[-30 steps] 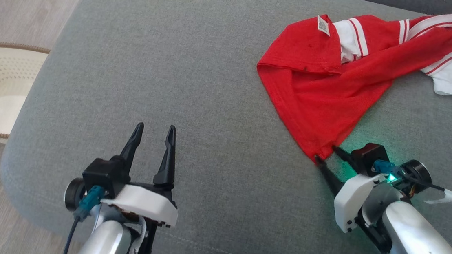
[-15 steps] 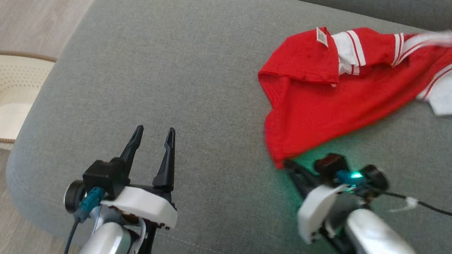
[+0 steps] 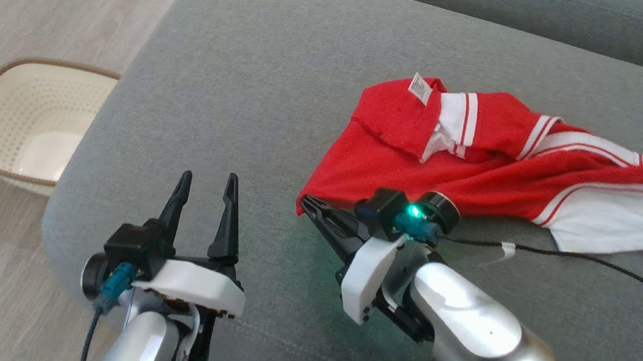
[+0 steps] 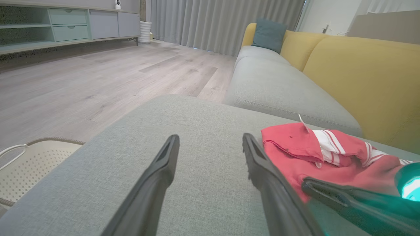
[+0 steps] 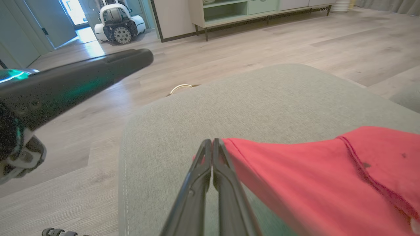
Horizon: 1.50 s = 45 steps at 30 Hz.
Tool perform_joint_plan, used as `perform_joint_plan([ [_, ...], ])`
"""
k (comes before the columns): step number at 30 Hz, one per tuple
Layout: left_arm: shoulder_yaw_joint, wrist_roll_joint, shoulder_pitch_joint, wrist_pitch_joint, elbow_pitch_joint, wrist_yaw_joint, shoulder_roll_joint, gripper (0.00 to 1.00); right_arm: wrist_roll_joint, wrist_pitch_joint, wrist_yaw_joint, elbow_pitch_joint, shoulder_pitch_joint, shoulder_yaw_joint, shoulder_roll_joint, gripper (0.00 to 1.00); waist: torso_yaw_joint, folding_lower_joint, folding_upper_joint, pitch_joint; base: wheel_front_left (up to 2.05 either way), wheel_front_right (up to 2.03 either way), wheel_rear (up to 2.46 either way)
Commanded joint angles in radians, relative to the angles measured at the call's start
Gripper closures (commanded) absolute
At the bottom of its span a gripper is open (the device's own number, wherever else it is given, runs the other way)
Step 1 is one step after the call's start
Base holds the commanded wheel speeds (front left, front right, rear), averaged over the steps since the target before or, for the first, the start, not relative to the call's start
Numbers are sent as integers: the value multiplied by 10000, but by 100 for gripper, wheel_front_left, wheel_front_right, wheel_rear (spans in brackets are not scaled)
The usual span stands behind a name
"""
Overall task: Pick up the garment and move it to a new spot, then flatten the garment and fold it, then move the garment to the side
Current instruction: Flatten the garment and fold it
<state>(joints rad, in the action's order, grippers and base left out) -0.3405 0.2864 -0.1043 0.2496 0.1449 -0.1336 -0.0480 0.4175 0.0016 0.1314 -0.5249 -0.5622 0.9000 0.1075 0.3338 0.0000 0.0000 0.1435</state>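
Observation:
The garment (image 3: pixel 474 159) is a red shirt with white striped trim, lying crumpled on the grey sofa cushion (image 3: pixel 283 84). My right gripper (image 3: pixel 306 203) is shut on the garment's near left corner, and the red cloth (image 5: pixel 295 177) stretches away from its closed tips (image 5: pixel 212 144). To the left, my left gripper (image 3: pixel 204 185) hovers open over bare cushion, a hand's width from the garment (image 4: pixel 311 154), with nothing between its fingers (image 4: pixel 165 160). The right gripper's dark finger (image 4: pixel 344 200) crosses the lower right of the left wrist view.
A cream perforated basket (image 3: pixel 30 120) stands on the wooden floor left of the sofa. A second grey cushion and yellow backrest (image 4: pixel 361 72) run behind. The right arm's black cable (image 3: pixel 582 258) trails across the cushion. A wheeled machine (image 5: pixel 118 24) stands far off by a doorway.
The right gripper closed on the garment's corner and dragged it leftward across the cushion, toward the left gripper. The camera has also shifted. The left gripper stays open.

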Motion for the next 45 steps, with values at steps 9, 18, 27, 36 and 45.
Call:
perform_joint_plan([
  [9, 488, 90, -93, 122, -434, -80, -22, 0, 667, -688, -7, -845, -655, 338, -554, 0, 267, 0, 0, 113, 0, 0, 0],
  [18, 482, -15, -77, 122, -391, -25, -22, 0, 803, -1702, -7, -1229, -887, -615, -567, 0, -674, 0, 0, -110, 0, 0, 0],
  [27, 367, -62, 54, 122, -318, 15, -22, 0, -686, -2297, -7, -2647, -177, -4329, 565, 0, -1756, 0, 0, -224, 0, 0, 0],
  [36, 310, -131, -131, 122, -334, 72, -22, 0, -2298, -2202, -7, -3883, -55, -7627, 1201, 0, -2060, 0, 0, 231, 0, 0, 0],
  [45, 395, -277, -287, 122, -254, 146, -22, 0, -3059, -1845, -7, -5079, -777, -9933, 1236, 0, -1575, 0, 0, 584, 0, 0, 0],
])
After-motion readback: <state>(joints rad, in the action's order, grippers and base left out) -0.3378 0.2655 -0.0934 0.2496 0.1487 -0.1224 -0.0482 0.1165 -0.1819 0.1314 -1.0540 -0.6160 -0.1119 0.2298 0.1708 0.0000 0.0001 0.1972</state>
